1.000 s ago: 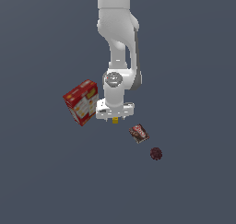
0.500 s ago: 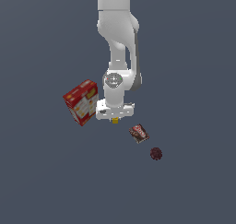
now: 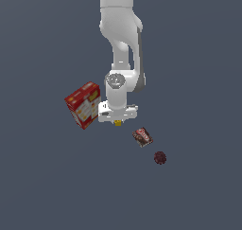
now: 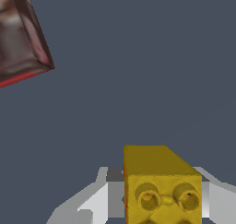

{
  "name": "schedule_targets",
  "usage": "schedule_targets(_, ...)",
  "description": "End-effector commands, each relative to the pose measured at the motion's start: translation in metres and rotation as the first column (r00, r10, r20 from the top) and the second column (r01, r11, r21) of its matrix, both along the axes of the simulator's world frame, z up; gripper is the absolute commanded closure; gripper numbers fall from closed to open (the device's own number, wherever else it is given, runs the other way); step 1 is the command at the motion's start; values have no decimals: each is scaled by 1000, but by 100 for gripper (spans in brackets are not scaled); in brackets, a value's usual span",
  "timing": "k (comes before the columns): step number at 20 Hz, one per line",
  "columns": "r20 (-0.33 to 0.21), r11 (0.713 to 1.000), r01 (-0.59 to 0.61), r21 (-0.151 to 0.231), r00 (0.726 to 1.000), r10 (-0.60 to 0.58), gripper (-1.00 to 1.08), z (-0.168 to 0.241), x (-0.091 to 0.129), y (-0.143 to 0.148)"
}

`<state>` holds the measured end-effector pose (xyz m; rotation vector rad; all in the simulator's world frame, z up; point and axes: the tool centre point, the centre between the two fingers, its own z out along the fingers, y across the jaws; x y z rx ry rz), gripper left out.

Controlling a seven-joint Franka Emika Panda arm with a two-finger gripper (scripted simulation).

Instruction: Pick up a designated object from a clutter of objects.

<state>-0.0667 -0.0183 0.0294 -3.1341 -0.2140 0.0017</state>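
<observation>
Panda arm (image 3: 120,44) comes down from the top of the exterior view, white links stacked nearly vertical, wrist pointing straight down at the dark floor. Gripper (image 3: 117,121) sits at the bottom of the arm, w/ the flange just above it.

Red-and-yellow printed box (image 3: 83,104) stands tilted on an edge, just beside the gripper on the exterior view's left, not clearly touching.

Dark-brown packet (image 3: 142,137) lies near the gripper, toward the exterior view's right & lower; in the wrist view it fills one corner (image 4: 20,36).

Dark maroon ball (image 3: 160,157) lies just past the packet, further right & lower, apart from it.

Tiny yellow studded block (image 3: 117,123) pokes out below the gripper body; in the wrist view (image 4: 161,184) it sits btwn the two pale fingers (image 4: 94,200), studs facing the cam. Fingers look closed against its sides, gripping it.
</observation>
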Motion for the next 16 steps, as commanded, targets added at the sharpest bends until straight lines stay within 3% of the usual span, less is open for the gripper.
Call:
schedule_targets(1,1,1000,0,0,1000,0,108,7,1,-2)
schedule_targets(8,1,1000,0,0,1000,0,108,45,3,-10)
schedule_targets(16,1,1000,0,1,1000,0,108,114,6,-24)
